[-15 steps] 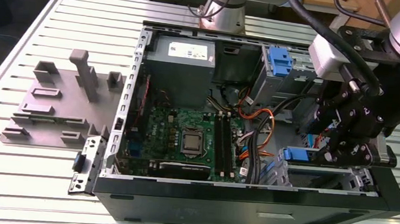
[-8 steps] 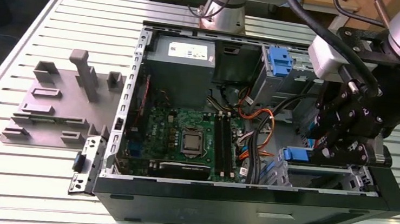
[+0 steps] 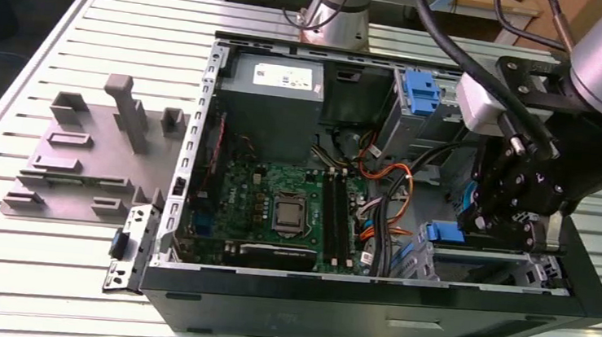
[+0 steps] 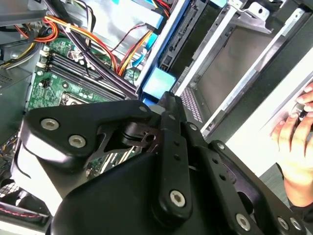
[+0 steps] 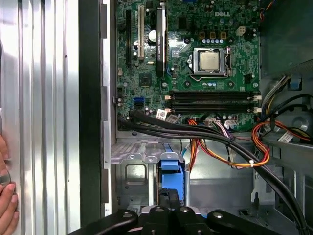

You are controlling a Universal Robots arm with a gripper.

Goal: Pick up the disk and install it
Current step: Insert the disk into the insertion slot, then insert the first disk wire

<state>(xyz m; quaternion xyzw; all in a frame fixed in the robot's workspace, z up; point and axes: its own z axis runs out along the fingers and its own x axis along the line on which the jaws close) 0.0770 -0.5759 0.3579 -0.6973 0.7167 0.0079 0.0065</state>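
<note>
One open computer case (image 3: 268, 296) lies on the slatted worktop (image 3: 30, 275), its drive bay (image 3: 488, 271) at the exterior view's right. Judging by the blue carrier at the bay mouth, installation is under way; seating calls for a straight push. The gripper (image 3: 508, 227), pinched shut and empty, sits directly above the carrier.

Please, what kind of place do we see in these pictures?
Probably a robotics lab or assembly test bench: an open computer case lies on a slatted metal table, a grey fixture plate sits beside it, and the arm's gripper reaches into the case.
</note>
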